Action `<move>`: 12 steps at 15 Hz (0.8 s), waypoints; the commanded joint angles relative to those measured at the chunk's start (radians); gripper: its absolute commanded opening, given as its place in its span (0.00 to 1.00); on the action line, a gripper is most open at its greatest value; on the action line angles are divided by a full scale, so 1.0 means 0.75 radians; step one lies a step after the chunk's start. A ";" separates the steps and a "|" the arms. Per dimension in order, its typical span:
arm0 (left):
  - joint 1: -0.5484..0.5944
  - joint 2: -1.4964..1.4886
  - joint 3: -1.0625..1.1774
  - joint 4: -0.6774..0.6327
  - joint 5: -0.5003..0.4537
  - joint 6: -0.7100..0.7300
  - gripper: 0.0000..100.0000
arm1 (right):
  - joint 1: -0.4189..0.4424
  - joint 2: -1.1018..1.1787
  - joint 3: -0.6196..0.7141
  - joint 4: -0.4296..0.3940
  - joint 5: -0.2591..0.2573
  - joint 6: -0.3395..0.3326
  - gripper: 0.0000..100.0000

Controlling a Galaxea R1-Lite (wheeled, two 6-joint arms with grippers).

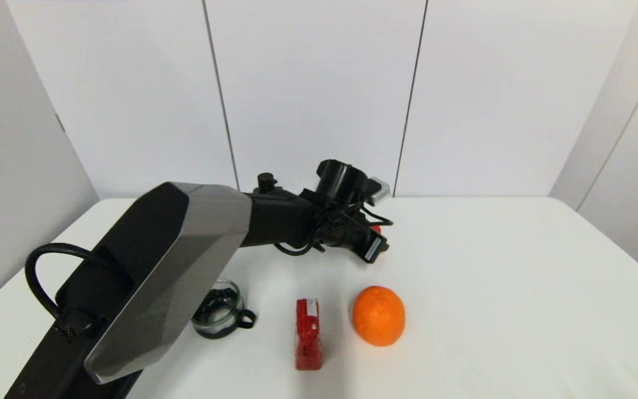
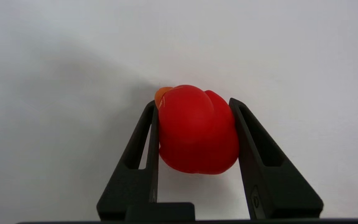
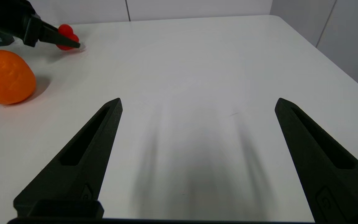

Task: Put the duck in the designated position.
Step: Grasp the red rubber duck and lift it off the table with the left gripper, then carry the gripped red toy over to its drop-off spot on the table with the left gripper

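Left gripper (image 2: pixel 194 102) clamped on duck (image 2: pixel 197 130), at 12 o'clock from orange (image 1: pixel 379 316), low over table (image 1: pixel 518 277). Advice: keep grip closed, lift duck up off table. Right gripper (image 3: pixel 197 102) parked at 3 o'clock side, fingers spread, empty.

Grey-and-black left arm (image 1: pixel 158 277), looped black cable (image 1: pixel 39 277).

The duck (image 2: pixel 197 130): smooth, glossy red plastic or rubber with a paler orange beak. Left gripper (image 2: pixel 194 102): fingers (image 2: pixel 259 155) of matt black plastic with a fine-grained texture, closed against the duck; right gripper (image 3: pixel 197 104), of the same material, spread apart. Orange fruit (image 1: pixel 379 315): dimpled, slightly shiny peel. Red packet (image 1: pixel 308 333): glossy film. Table (image 1: pixel 518 288): smooth, matt white. Left arm shell (image 1: pixel 175 266): satin grey panel.
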 commanded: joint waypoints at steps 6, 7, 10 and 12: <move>0.001 -0.382 0.013 0.102 0.043 -0.006 0.00 | 0.000 0.000 0.000 -0.001 0.000 -0.002 1.00; 0.001 -0.405 0.013 0.102 0.057 -0.006 0.00 | 0.000 0.002 0.000 -0.001 0.000 0.002 1.00; 0.038 -0.558 0.009 0.094 0.139 -0.006 0.00 | 0.000 0.002 0.000 -0.001 0.000 -0.002 1.00; 0.085 -0.642 0.017 0.106 0.149 -0.006 0.00 | 0.000 0.000 0.000 -0.001 0.000 -0.002 1.00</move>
